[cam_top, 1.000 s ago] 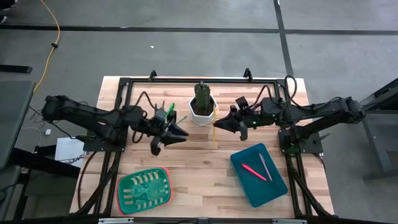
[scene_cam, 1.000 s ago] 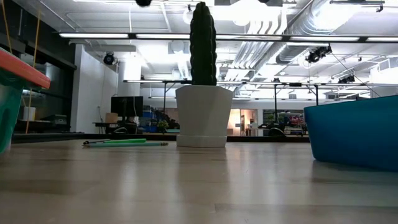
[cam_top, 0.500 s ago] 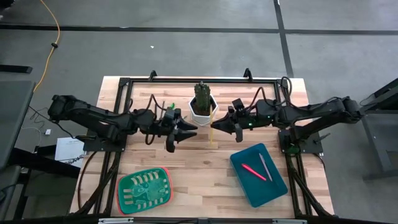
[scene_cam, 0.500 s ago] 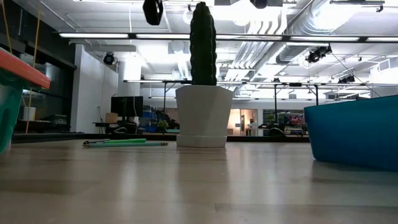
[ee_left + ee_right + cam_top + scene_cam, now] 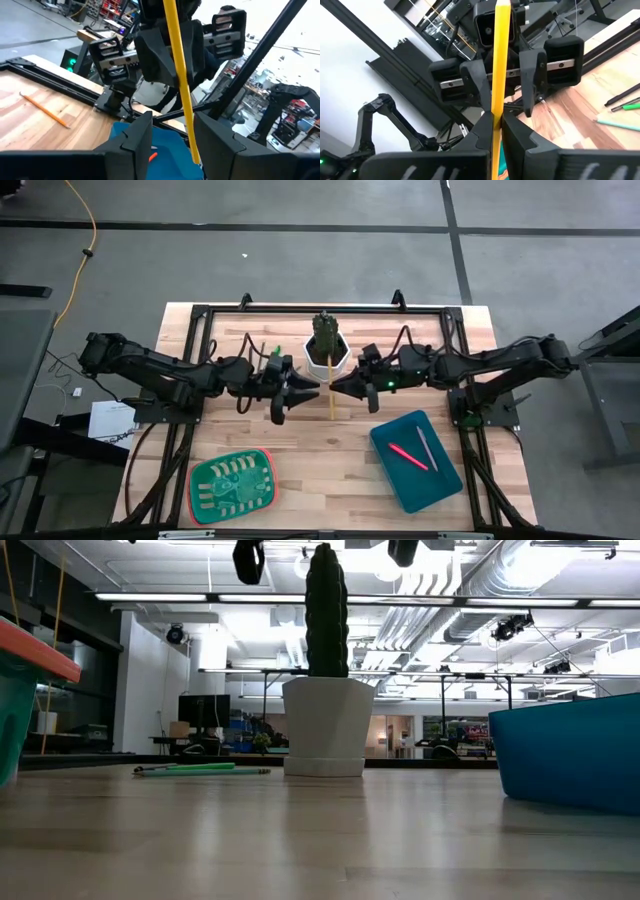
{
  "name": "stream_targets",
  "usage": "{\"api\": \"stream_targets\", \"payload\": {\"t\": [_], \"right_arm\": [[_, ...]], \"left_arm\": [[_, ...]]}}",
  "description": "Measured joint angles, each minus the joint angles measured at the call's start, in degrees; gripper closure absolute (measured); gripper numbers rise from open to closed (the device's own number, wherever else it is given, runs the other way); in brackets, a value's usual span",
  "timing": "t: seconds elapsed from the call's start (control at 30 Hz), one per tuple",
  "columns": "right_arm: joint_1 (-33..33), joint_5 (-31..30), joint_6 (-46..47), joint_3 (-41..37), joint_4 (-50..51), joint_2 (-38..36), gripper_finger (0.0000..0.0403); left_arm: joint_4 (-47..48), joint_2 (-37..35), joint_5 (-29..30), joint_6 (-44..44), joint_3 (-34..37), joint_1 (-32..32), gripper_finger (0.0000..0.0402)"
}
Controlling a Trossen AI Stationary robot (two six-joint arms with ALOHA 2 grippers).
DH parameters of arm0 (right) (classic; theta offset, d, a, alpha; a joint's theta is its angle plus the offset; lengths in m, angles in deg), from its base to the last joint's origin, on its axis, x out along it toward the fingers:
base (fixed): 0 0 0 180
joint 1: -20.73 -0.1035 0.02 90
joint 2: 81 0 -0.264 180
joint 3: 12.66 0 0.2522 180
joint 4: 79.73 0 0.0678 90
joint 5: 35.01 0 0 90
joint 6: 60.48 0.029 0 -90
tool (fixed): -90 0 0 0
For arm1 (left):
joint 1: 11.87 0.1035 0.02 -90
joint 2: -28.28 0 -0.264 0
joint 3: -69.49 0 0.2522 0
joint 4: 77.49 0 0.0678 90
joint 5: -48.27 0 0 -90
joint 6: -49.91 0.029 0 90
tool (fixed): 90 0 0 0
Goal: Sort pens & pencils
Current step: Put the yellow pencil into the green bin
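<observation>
1. A yellow pencil [image 5: 327, 388] is being gripped, upright, by the clenched right claw [image 5: 337, 387] above the counter [image 5: 300, 440], beside the potted cactus [image 5: 325, 345].
2. The left claw [image 5: 308, 390] is being held spread just short of that pencil, not clamping it.
3. A pink pen [image 5: 407, 456] and a grey pen [image 5: 427, 448] are being held in the blue bin [image 5: 415, 462].
4. Nothing is seen in the green basket [image 5: 232, 486].

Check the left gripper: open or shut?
Open. The left gripper has its fingers spread, the yellow pencil just beyond them untouched, pinched instead by the right gripper.
</observation>
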Motion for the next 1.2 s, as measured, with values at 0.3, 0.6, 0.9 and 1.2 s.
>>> {"api": "stream_targets", "payload": {"t": [0.3,0.6,0.9,1.2], "right_arm": [[0.02,0.36,0.00,0.00,-2.20,2.25,0.0396],[0.15,0.44,-0.02,0.00,-2.59,2.49,0.0396],[0.19,-0.96,-1.03,0.00,-3.04,2.49,0.0396],[0.90,-0.94,-1.03,0.00,-3.03,2.49,0.0396]], "left_arm": [[-2.70,0.73,0.14,-0.27,-0.02,0.00,0.0268],[-3.25,1.88,-1.68,-1.59,-0.04,0.00,0.0268],[-4.40,2.80,-2.81,-2.75,-0.04,0.00,0.0268],[-6.60,5.55,-4.93,-4.04,-0.92,-0.13,0.0268]]}}
